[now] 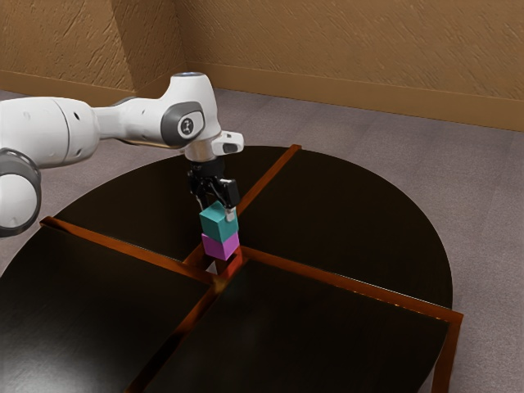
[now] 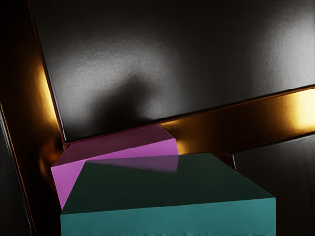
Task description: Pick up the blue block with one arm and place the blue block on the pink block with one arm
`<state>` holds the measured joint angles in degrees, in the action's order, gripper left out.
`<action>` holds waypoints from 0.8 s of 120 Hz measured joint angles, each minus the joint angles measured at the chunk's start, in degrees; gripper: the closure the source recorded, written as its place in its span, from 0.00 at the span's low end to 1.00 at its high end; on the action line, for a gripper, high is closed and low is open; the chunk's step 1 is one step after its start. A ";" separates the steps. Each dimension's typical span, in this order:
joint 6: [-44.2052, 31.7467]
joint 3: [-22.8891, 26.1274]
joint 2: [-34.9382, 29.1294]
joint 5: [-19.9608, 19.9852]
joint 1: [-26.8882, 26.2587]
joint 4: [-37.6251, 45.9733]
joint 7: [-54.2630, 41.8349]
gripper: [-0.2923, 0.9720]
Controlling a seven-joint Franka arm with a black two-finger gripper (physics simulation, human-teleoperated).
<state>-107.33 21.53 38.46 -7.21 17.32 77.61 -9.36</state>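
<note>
Blue block (image 1: 217,223) rests on pink block (image 1: 220,246), frame centre. End effector (image 1: 218,209) clamps blue block. Left: release, retreat.

White, rounded arm (image 1: 57,131) segments with grey joint caps end in a small black pincer (image 1: 219,208).

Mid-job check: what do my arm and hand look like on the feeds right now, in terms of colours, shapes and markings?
The arm is glossy white, built of rounded, tube-like segments with grey at the joints. One joint carries a round grey cap with a small white mark. A white wrist flange leads to the compact black hand.
</note>
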 joint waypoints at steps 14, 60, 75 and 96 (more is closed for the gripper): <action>0.19 -0.04 -0.27 -0.01 0.10 0.02 -0.05 0.24; 4.15 -1.01 -7.80 0.62 0.52 0.28 -0.16 0.23; 5.45 -2.71 -9.72 2.28 0.54 0.44 -0.04 0.23; 6.94 -3.13 -10.68 3.02 0.53 0.46 0.11 0.23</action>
<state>-100.38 18.39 27.78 -4.19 17.85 78.07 -9.25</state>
